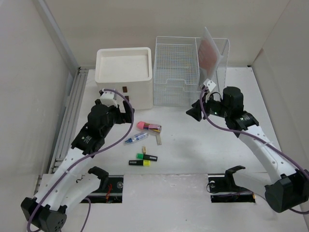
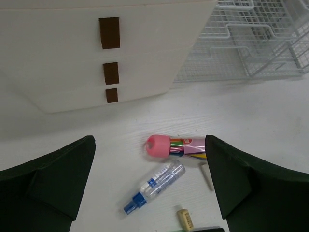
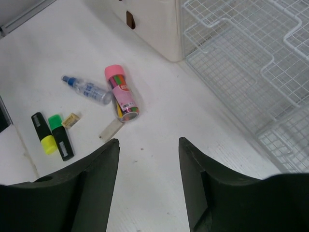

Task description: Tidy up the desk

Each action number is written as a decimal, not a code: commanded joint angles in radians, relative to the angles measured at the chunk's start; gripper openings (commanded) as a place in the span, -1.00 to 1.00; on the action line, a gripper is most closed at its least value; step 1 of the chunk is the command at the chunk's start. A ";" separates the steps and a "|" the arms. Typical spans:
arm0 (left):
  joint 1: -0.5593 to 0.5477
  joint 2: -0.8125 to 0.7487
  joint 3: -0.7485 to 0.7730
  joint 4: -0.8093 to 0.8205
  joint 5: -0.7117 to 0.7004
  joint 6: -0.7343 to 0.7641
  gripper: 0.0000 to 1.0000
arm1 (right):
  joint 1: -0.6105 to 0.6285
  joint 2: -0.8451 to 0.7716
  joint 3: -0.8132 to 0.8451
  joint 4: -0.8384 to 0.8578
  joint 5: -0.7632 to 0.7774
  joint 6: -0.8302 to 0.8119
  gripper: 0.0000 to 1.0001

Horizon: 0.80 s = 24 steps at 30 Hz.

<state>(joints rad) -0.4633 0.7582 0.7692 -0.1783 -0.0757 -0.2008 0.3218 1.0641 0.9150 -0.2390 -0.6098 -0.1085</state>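
Top view: the desk (image 1: 193,145), a broad white tabletop walled in pale beige, filled the scene; at its far edge stood a white drawer box (image 1: 124,72), with a stack of white wire trays (image 1: 176,72) just to its right and a clear holder (image 1: 216,53) beside those. Near the middle of the desk lay a loose cluster: a pink-capped tube of pens (image 1: 148,127); a small bottle (image 1: 136,138) with a blue cap; a green highlighter (image 1: 146,156) and a yellow highlighter (image 1: 140,163) side by side; and a beige piece (image 1: 159,139), perhaps an eraser, too small to tell. The left gripper (image 1: 126,112) hung in front of the drawer box, left of the cluster; the right gripper (image 1: 194,112) hung in front of the wire trays, right of the cluster.

Left wrist view: the two dark fingers (image 2: 53,183) stood wide apart at the frame's edges, nothing between them; beneath them lay the tube and the bottle, untouched; beyond were three brown drawer handles (image 2: 110,72).

Right wrist view: the fingers (image 3: 96,183) stood apart with a narrower gap, holding nothing, only bare desk between them; the cluster lay to the upper left, the wire trays to the right.
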 commanded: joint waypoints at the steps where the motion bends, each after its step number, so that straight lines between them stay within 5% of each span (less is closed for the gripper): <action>1: 0.005 0.027 0.005 0.051 -0.091 -0.028 0.90 | 0.002 -0.032 0.007 0.066 -0.008 0.004 0.15; 9: 0.090 0.170 0.073 0.051 -0.006 -0.048 0.53 | 0.002 -0.055 0.007 0.066 0.015 0.047 0.15; 24: 0.176 0.125 0.085 0.136 0.085 -0.132 0.32 | -0.007 -0.118 0.007 0.066 0.024 0.078 0.15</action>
<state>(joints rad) -0.2905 0.8692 0.7887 -0.0772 -0.0170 -0.3210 0.3202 0.9775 0.9134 -0.2199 -0.5896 -0.0448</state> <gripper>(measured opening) 0.665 0.577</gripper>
